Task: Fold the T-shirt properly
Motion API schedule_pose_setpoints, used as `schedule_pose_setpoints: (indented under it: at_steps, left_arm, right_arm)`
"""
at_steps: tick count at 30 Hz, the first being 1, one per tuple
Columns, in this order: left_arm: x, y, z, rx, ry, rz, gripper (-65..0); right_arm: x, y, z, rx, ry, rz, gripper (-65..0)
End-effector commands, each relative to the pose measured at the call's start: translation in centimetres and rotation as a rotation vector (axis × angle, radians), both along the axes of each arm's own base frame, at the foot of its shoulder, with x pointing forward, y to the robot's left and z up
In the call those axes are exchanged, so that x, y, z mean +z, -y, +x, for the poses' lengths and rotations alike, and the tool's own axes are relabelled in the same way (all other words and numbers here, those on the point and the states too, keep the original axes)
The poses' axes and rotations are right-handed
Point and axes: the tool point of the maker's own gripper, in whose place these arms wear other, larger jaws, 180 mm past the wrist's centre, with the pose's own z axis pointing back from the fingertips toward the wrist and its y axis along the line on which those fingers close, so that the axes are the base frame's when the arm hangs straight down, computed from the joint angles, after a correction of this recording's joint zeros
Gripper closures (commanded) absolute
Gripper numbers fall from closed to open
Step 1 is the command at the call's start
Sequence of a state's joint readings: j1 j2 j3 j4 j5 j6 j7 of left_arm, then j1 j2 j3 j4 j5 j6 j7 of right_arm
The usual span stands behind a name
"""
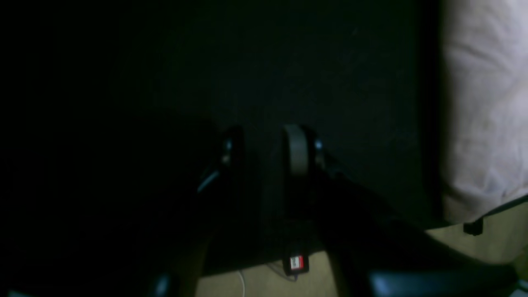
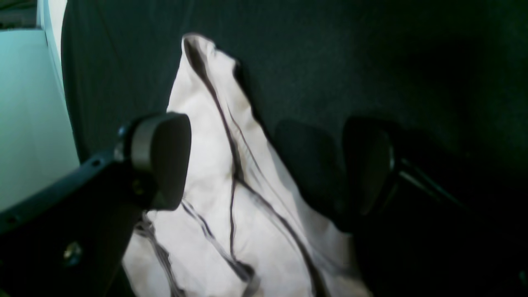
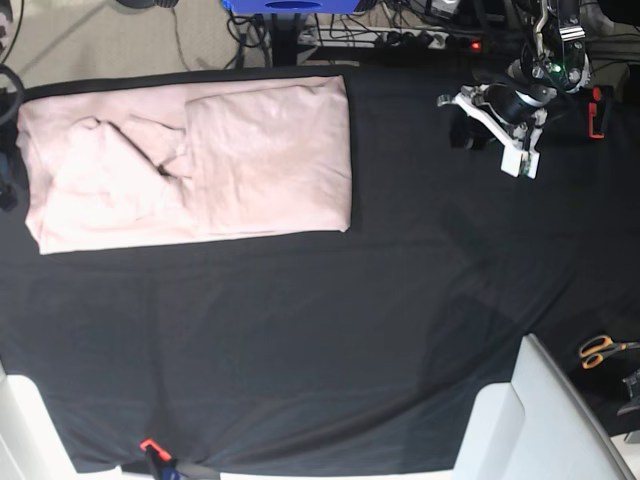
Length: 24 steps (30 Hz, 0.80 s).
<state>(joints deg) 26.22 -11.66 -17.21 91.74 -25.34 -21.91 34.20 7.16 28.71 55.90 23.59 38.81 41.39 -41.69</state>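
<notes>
The pale pink T-shirt (image 3: 190, 165) lies partly folded at the far left of the black table cover (image 3: 330, 330), with a flat squared panel on its right and bunched folds on its left. In the right wrist view my right gripper (image 2: 264, 163) stands wide open just above a creased end of the T-shirt (image 2: 218, 173), one finger (image 2: 161, 161) over the fabric and the other over black cloth. My left gripper (image 1: 264, 148) hovers over bare black cloth with a small empty gap between its fingers; the T-shirt (image 1: 482, 103) is off to its left in the base view. My left arm (image 3: 505, 115) is at the far right.
Orange-handled scissors (image 3: 600, 350) lie near the right edge. White panels (image 3: 540, 420) stand at the front right corner. A red clamp (image 3: 150, 447) grips the front edge. Cables and a power strip (image 3: 420, 38) run behind the table, beside a blue object (image 3: 290, 5).
</notes>
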Motion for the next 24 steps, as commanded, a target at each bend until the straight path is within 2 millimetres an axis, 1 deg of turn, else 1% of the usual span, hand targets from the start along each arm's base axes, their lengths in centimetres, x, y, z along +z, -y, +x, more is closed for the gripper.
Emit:
schedule_pose_setpoints:
  at_steps: [1, 2, 4, 5, 7, 9, 12, 16, 24]
  left_arm:
    - [0.7, -0.3, 0.5, -0.004, 0.030, 0.008, -16.5]
    - [0.7, -0.3, 0.5, -0.004, 0.030, 0.008, -16.5]
    - [0.8, -0.3, 0.5, -0.003, 0.030, 0.006, -16.5]
    - [0.8, -0.3, 0.5, -0.003, 0.031, 0.006, -16.5]
    - [0.8, -0.3, 0.6, -0.004, 0.033, 0.008, -16.5]
    - [0.8, -0.3, 0.7, -0.008, 0.033, 0.009, -16.5]
    - [0.9, -0.5, 0.8, -0.019, 0.033, 0.017, -16.5]
    - [0.9, -0.5, 0.9, -0.019, 0.036, 0.018, -16.5]
    - [0.8, -0.4, 0.6, -0.021, 0.030, 0.018, -16.5]
  right_arm:
    - [-1.2, -1.2, -1.3, 0.074, -0.101, 0.013, -54.9]
    - [-1.5, -1.8, -1.5, 0.104, -0.121, 0.022, -54.9]
    - [-2.3, -3.9, -2.0, 0.165, -0.158, 0.055, -54.8]
    - [-2.4, -4.3, -2.1, 0.183, -0.163, 0.052, -54.5]
    - [-2.6, -4.9, -3.1, 0.215, -0.185, 0.040, -51.5]
    - [-2.4, -5.2, -3.3, 0.253, -0.190, 0.013, -49.5]
    - [-2.2, -5.8, -3.7, 0.343, -0.227, -0.023, -49.5]
    - [-2.7, -6.9, -3.9, 0.442, -0.270, -0.043, -49.1]
    - [-3.4, -8.9, -4.1, 0.539, -0.305, -0.043, -48.9]
